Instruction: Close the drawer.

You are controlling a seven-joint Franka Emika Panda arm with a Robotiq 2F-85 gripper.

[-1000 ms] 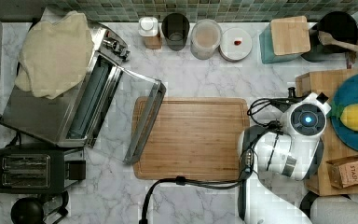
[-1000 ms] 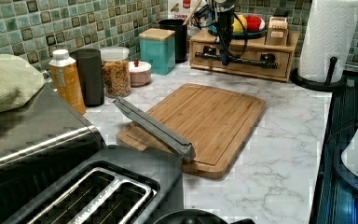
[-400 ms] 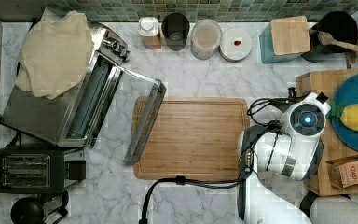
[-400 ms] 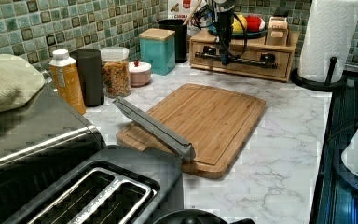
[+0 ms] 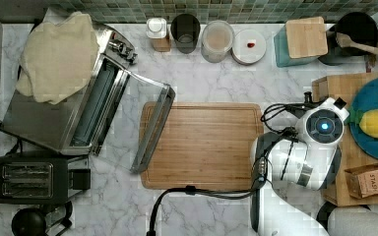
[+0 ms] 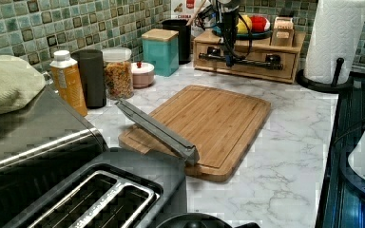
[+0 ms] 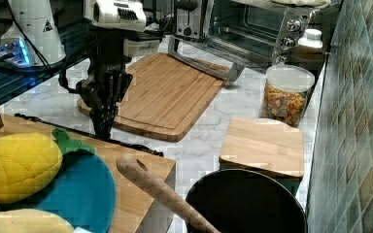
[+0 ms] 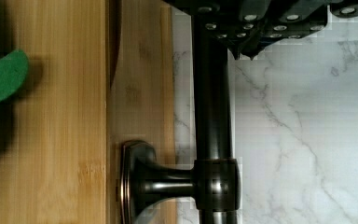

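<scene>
At the wooden stand (image 6: 247, 52) on the left view's far side, the gripper (image 6: 229, 59) hangs at the drawer (image 6: 244, 64) handle (image 8: 212, 116)
The drawer front sits almost flush with the stand; whether the fingers grip the dark bar I cannot tell

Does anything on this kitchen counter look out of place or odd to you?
One thing: the toaster oven's glass door hangs wide open, and its free edge lies over the end of the cutting board. A cream cloth is also heaped on the toaster oven. Nothing looks spilled or broken.
</scene>
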